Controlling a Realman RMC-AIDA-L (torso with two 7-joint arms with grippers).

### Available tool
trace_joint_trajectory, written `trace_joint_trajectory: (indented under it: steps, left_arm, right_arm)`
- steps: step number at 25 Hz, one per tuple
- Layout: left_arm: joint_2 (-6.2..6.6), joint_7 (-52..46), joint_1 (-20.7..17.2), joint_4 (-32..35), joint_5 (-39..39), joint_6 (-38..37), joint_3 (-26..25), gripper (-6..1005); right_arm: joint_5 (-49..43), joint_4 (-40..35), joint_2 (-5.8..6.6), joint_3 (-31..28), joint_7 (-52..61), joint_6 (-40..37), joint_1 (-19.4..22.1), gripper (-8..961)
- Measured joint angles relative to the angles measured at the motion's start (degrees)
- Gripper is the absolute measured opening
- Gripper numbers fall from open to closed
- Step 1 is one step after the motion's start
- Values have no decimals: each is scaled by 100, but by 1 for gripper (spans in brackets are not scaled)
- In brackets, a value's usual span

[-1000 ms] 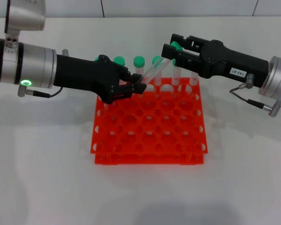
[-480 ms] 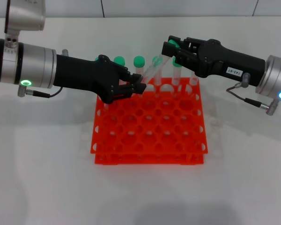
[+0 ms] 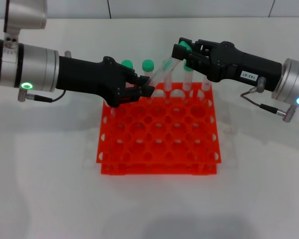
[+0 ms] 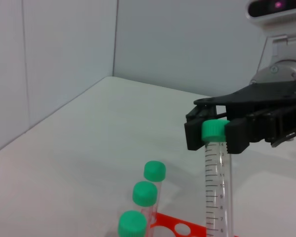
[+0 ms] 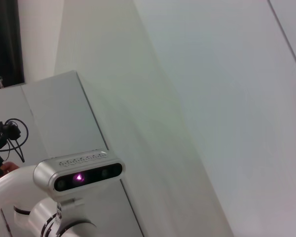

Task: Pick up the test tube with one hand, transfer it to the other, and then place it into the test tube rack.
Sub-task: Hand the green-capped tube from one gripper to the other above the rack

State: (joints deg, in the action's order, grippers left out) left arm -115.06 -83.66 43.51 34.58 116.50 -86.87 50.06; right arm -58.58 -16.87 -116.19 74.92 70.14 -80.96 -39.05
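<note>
one orange-red test tube rack (image 3: 159,132) on the desk (image 3: 50,189); about five green-capped tubes (image 3: 148,65) stand in its back row. one test tube (image 3: 162,74) slants above them. right hand (image 3: 182,52) clamps its cap; left hand (image 3: 147,89) grips its base, at the same height as half a second ago.

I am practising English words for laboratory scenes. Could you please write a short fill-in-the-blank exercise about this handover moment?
1. The right gripper is closed on the test tube at its ____ cap.
2. The left gripper holds the tube's ____ end.
3. The tube is tilted above the ____ test tube rack.
4. The wrist light of the right arm is ____.

Missing words: green; lower; orange-red; blue
</note>
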Motion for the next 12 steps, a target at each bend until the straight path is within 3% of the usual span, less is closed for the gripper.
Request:
trace_joint_trajectory:
  steps: [8, 12]
  left_arm:
    - [-91, -348, -42, 278, 0, -43, 13, 323]
    - [-92, -597, -65, 428, 11, -184, 21, 513]
  right_arm:
    - [11, -5, 1, -4, 22, 2, 21, 267]
    - [14, -9, 1, -4, 24, -13, 25, 267]
